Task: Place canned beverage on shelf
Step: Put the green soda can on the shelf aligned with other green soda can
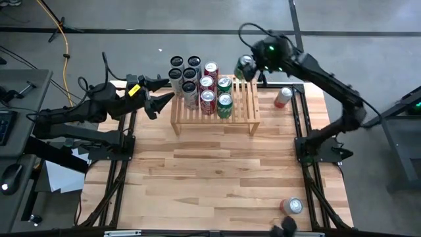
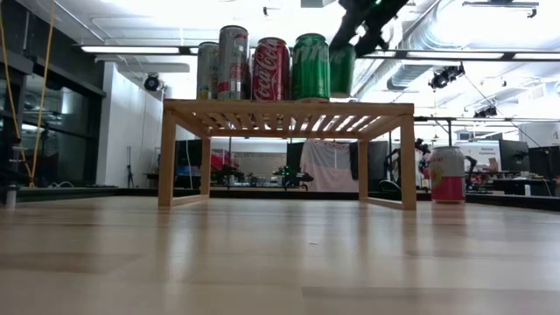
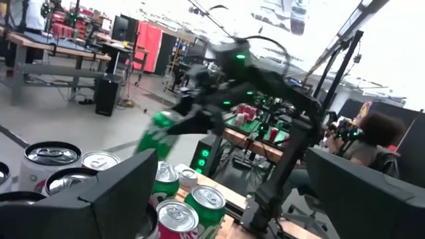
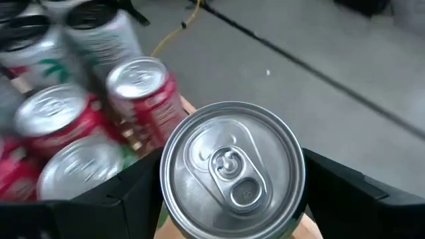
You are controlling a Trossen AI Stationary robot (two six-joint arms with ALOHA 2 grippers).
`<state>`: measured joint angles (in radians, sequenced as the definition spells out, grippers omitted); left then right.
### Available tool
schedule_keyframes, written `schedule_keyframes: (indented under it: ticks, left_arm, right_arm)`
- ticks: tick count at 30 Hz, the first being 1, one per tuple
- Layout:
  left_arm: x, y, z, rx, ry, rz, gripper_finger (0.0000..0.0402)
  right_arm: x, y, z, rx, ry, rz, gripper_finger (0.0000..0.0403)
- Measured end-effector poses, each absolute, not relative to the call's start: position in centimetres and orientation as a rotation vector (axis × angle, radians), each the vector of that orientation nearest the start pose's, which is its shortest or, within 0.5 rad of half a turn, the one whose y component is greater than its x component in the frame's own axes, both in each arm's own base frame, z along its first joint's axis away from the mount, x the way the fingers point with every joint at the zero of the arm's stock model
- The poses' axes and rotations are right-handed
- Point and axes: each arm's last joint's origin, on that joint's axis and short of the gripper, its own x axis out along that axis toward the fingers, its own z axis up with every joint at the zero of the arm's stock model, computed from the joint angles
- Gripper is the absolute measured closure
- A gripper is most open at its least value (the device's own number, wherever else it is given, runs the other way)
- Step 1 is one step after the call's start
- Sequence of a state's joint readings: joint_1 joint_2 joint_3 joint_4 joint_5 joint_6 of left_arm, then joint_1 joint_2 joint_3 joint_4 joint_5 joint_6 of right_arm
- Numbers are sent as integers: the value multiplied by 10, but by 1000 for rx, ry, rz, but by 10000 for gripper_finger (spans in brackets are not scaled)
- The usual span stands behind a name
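The light-wood shelf (image 1: 240,105) stands at the table's far middle. Several cans (image 1: 207,85), red, green and silver, stand on its left half. My right gripper (image 1: 247,66) is shut on a green can (image 1: 244,68) above the shelf's far right part; the low view shows this can (image 2: 343,70) behind the standing cans. My left gripper (image 1: 164,91) hangs open and empty just left of the shelf's left end, and its dark fingers (image 3: 113,192) frame the left wrist view. My right gripper pinches the green can's side wall (image 4: 174,199) between its two fingers (image 4: 345,192), one on each side, just below the can's top rim. The fingers come from above, slanting from the table's far right. The can (image 3: 156,136) is tilted and lifted above the standing cans.
A red can (image 1: 283,97) stands on the table right of the shelf and shows in the low view (image 2: 447,175). Another can (image 1: 292,207) stands near the table's front right corner. The shelf's right half (image 1: 245,99) is bare slats. A person (image 3: 372,133) sits beyond the table.
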<state>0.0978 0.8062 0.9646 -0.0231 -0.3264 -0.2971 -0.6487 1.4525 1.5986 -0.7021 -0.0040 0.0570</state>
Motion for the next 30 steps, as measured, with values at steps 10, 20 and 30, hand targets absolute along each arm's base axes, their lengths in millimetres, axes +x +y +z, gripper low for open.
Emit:
schedule_keyframes:
  ticks: [10, 20, 30]
  left_arm:
    - [162, 25, 405, -324, -200, 399, 28]
    - [162, 25, 405, -323, -200, 398, 28]
    - [164, 25, 404, -322, -195, 400, 28]
  right_arm:
    - [280, -229, 379, 357, 591, -503, 115]
    - [287, -233, 369, 390, 605, -469, 115]
    - [299, -237, 360, 456, 584, -484, 115]
